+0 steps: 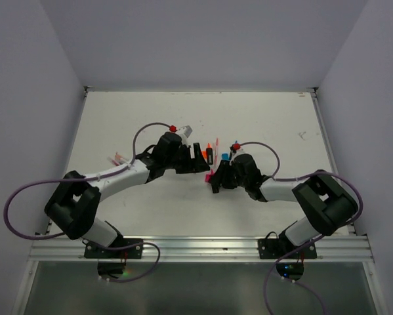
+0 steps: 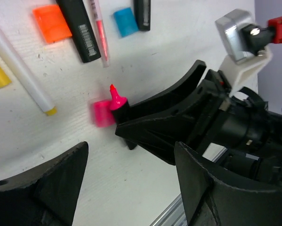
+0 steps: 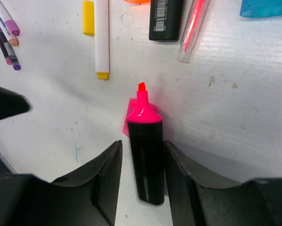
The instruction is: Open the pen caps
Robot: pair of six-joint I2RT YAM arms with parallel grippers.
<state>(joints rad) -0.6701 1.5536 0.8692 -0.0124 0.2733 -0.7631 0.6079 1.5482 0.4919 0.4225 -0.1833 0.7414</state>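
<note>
Left gripper (image 2: 131,157): blunt black fingers stand wide apart, grasping nothing.

Right gripper (image 3: 143,150): jaws slightly parted around the squat black highlighter (image 3: 148,162). One finger sits against its smooth barrel and a thin gap shows at the other, so there is no firm clench. The highlighter's pink chisel tip is bare.

Pink cap (image 3: 130,120): off, lying on the white table (image 3: 235,117) near the middle, touching or just beside that tip. It is boxy, glossy plastic.

Farther off lie three loose caps: a flat orange cap (image 2: 52,22), a blue cap (image 2: 125,21) and a yellow cap (image 3: 88,18). Beside them are a barcoded black highlighter (image 3: 165,19), a slim clear pink pen (image 3: 192,28) and a round white pen (image 3: 101,33) with a blunt yellow rear end.
</note>
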